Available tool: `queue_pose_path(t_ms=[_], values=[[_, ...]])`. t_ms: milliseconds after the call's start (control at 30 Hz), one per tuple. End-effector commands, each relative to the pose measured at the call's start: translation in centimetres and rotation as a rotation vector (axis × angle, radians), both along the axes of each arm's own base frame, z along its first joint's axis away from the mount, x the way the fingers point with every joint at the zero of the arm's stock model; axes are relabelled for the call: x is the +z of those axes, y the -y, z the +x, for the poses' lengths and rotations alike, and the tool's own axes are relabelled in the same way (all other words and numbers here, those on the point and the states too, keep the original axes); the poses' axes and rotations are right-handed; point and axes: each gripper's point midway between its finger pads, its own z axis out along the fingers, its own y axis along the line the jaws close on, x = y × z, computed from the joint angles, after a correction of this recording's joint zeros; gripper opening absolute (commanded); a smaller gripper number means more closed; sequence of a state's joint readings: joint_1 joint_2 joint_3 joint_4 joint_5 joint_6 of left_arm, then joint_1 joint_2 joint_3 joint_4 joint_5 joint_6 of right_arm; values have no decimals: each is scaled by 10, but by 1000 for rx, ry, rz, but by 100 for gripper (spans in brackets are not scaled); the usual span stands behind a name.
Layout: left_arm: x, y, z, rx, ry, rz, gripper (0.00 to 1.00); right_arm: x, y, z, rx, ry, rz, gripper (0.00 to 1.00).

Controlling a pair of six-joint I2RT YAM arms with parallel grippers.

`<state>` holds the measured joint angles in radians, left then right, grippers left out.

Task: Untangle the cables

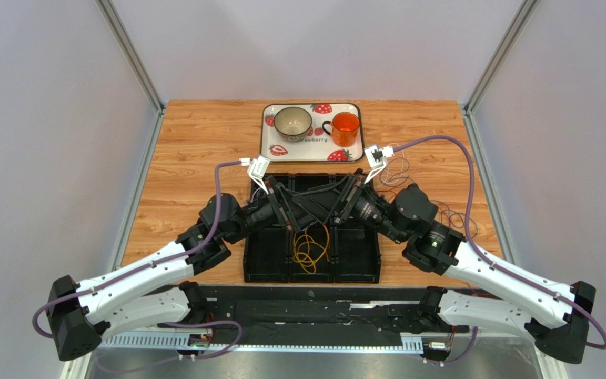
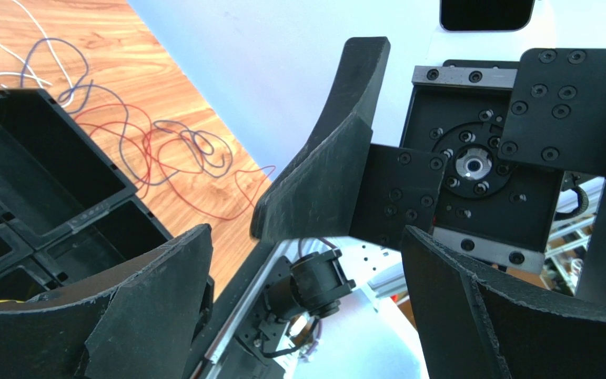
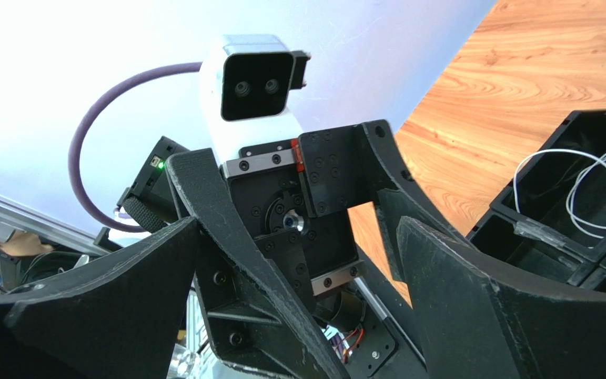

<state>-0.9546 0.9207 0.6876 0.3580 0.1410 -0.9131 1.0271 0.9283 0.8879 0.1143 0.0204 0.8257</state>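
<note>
Left wrist: tool (image 2: 306, 241) spread, seemingly empty

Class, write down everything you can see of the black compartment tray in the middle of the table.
The black compartment tray looks like matte plastic, lies flat on the wooden table toward its near edge, and is split by low walls into rectangular bins. A coiled yellow-orange cable lies in one near bin; a white cable loops into another.
</note>
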Motion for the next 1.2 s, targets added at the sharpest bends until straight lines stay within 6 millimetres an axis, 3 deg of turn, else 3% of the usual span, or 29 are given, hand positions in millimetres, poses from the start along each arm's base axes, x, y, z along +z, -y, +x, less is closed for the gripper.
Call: queue_pose_path(t_ms=[0,100,133,167,200,233,267,367,433,467,567,600,667,700,733,767,800,867,1000,1167], values=[[48,-17,-6,54,113,-66,98,13,22,6,-89,42,31,100],[50,-32,-5,104,139,-6,99,18,44,9,-168,82,8,100],[40,-39,-4,125,105,41,99,22,56,13,-215,155,-42,100],[48,-56,-4,182,119,22,99,11,67,18,-268,165,-117,100],[46,-65,0,228,105,34,99,17,81,15,-294,196,-128,100],[27,-79,4,282,77,133,99,20,91,16,-324,212,-149,100],[26,-101,13,392,70,170,99,9,103,20,-370,210,-222,100],[6,-154,26,592,55,413,99,3,138,31,-520,180,-308,96],[-3,-181,26,662,39,547,99,-7,157,43,-634,124,-393,93],[-4,-194,29,717,37,590,99,-12,182,48,-747,74,-465,92],[-11,-214,28,762,51,688,99,-23,202,58,-843,18,-620,93],[-13,-217,28,772,54,713,99,-26,210,63,-880,-15,-645,99],[-20,-229,29,806,53,787,99,-52,212,71,-867,-101,-784,100],[-22,-234,29,820,52,811,99,-55,232,83,-922,-171,-802,100],[-26,-241,29,842,55,851,99,-69,233,91,-892,-222,-840,100],[-29,-243,31,853,57,874,99,-90,220,99,-790,-295,-855,100],[-34,-246,31,860,59,898,99,-102,239,111,-825,-369,-864,100],[-39,-249,33,875,67,920,99,-116,244,125,-824,-446,-866,100],[-56,-240,36,832,64,951,99,-115,246,140,-851,-475,-838,100],[-63,-235,28,754,7,1026,99,-144,251,164,-849,-549,-856,97]])
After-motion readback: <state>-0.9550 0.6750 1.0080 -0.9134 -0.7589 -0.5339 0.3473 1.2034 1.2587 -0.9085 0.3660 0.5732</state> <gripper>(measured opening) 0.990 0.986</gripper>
